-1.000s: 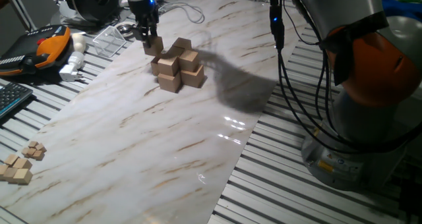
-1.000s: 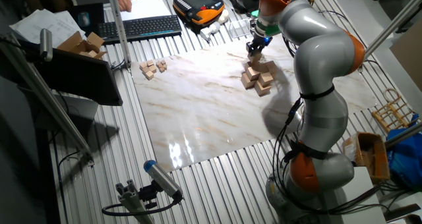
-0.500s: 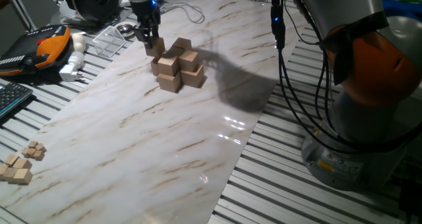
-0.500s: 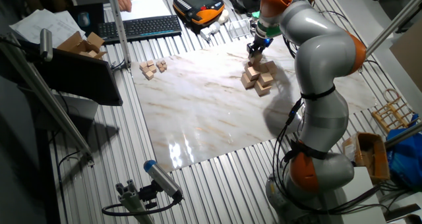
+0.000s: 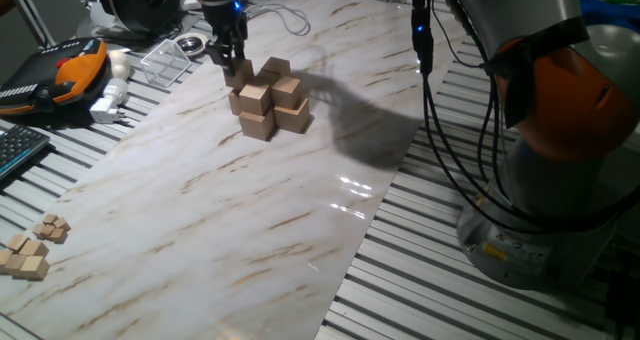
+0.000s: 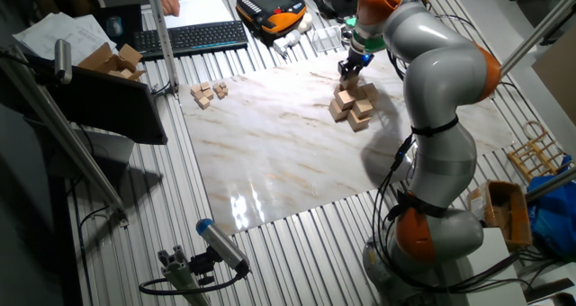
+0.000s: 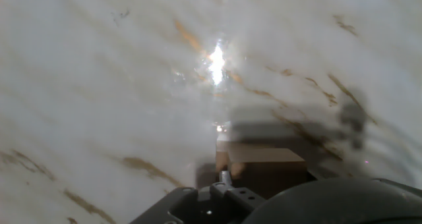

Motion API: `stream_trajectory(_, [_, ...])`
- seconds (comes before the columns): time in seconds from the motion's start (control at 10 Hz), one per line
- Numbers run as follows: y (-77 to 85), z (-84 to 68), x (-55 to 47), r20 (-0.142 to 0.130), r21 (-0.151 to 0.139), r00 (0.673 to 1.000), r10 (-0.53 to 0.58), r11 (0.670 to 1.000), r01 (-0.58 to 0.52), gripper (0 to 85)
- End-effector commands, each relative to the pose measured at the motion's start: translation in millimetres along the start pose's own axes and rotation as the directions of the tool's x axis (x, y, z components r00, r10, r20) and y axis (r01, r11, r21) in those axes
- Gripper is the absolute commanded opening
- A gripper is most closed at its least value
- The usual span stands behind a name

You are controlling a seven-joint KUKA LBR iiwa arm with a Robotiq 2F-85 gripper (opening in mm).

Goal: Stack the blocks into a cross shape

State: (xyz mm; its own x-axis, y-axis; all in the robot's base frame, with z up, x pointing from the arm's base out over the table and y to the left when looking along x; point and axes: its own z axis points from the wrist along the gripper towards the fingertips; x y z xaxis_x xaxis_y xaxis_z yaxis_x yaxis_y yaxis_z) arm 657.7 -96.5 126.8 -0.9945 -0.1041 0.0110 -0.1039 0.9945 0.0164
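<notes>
Several light-tan wooden blocks stand in a stacked cluster (image 5: 270, 100) on the marble board, also seen in the other fixed view (image 6: 354, 103). My gripper (image 5: 234, 64) hangs at the cluster's far left edge, shut on one more block (image 5: 238, 72), held well above the board and close against the stack. In the other fixed view the gripper (image 6: 350, 67) is right above the cluster's far side. In the hand view the held block (image 7: 262, 166) shows at the bottom centre above the marble; the fingertips are hidden.
A cluster of tiny wooden cubes (image 5: 30, 250) lies on the board's near left corner, also in the other fixed view (image 6: 207, 93). An orange-black pendant (image 5: 60, 70), a white plug (image 5: 108, 102) and a clear tray (image 5: 165, 60) lie left of the stack. The arm's base (image 5: 560, 170) stands at right.
The gripper with its block has shifted slightly right, closer to the stack. The stacked blocks have not moved.
</notes>
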Motion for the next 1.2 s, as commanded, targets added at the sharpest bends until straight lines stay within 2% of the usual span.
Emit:
stream_trajectory(0.0, [0.2, 1.4, 0.8, -0.001, 0.0, 1.0, 0.005, 1.0, -0.005, 0.0])
stream_trajectory(0.5, [-0.1, 7.9, 9.3, -0.007, -0.018, 1.0, 0.013, 1.0, -0.013, 0.0])
stream_trajectory(1.1, [-0.1, 10.8, 16.2, -0.002, -0.008, 1.0, 0.024, 1.0, -0.024, 0.0])
